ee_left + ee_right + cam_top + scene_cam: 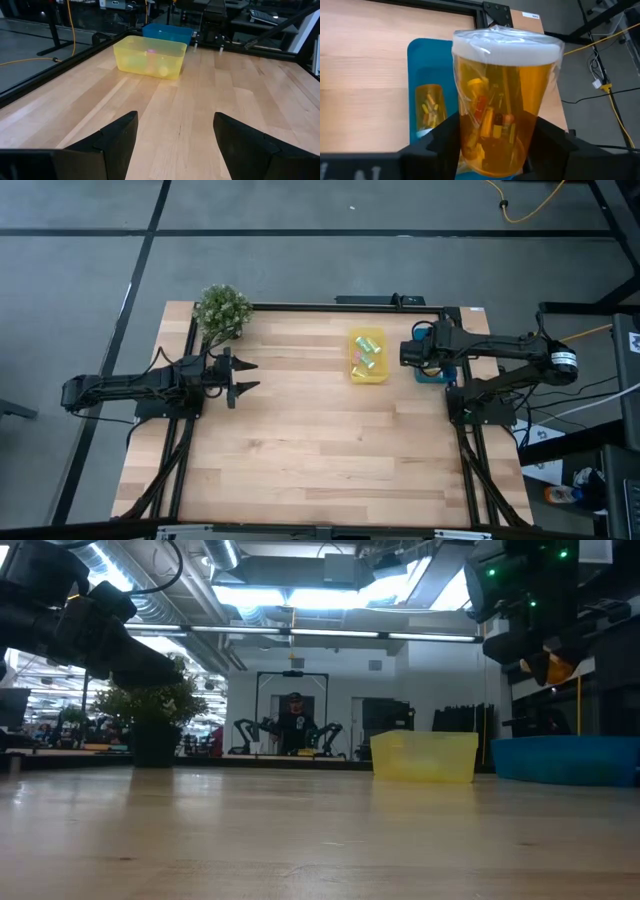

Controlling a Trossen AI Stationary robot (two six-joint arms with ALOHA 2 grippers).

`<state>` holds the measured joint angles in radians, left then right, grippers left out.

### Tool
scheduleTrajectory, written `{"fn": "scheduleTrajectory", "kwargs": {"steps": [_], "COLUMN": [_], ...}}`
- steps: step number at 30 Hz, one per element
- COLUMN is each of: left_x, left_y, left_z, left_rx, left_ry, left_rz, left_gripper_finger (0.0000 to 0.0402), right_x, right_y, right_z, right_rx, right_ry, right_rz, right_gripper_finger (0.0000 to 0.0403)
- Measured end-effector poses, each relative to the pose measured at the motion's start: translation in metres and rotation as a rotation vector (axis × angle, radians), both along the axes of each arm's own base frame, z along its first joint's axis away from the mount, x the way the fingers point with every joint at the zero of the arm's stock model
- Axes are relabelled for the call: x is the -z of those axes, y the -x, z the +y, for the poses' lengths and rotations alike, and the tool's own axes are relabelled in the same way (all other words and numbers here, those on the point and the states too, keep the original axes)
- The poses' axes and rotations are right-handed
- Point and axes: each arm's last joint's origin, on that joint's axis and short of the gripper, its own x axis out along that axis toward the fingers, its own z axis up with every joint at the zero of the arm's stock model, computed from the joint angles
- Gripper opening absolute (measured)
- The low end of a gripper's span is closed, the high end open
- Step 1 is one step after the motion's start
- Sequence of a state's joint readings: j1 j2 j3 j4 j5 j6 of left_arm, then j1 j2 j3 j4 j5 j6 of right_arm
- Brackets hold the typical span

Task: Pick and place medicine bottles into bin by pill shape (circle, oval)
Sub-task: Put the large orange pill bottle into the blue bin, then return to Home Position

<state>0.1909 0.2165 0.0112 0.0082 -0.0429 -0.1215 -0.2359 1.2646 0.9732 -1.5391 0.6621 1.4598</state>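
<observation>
The left gripper [243, 376] hangs with fingers spread apart and nothing between them, over bare table [320, 440] just beside the plant [221, 310]. Well ahead of it sits the yellow bin [368, 355], several bottles inside. The right gripper [412, 353] is clamped on an orange bottle [502, 100], white cap up, directly above the blue bin [422, 65], where another orange bottle [430, 107] lies.
</observation>
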Motion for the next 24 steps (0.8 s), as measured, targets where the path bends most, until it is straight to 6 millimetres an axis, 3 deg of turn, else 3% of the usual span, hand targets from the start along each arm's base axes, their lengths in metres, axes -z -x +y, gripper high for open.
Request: {"fn": "scheduleTrajectory", "kwargs": {"steps": [13,24], "left_x": [0.0001,0.0001], "left_y": [0.0000,0.0000], "left_z": [0.0000,0.0000], "left_rx": [0.000,0.000], "left_ry": [0.000,0.000], "left_rz": [0.001,0.000], "left_gripper_finger": [0.0254,0.0254], "right_x": [-0.0001,-0.0003], "right_y": [0.0000,-0.0022], "right_z": [-0.0013,-0.0028], "right_rx": [0.003,-0.007], "right_ry": [0.011,0.056], "right_rz": [-0.001,-0.018], "right_gripper_finger": [0.0274,0.0276]}}
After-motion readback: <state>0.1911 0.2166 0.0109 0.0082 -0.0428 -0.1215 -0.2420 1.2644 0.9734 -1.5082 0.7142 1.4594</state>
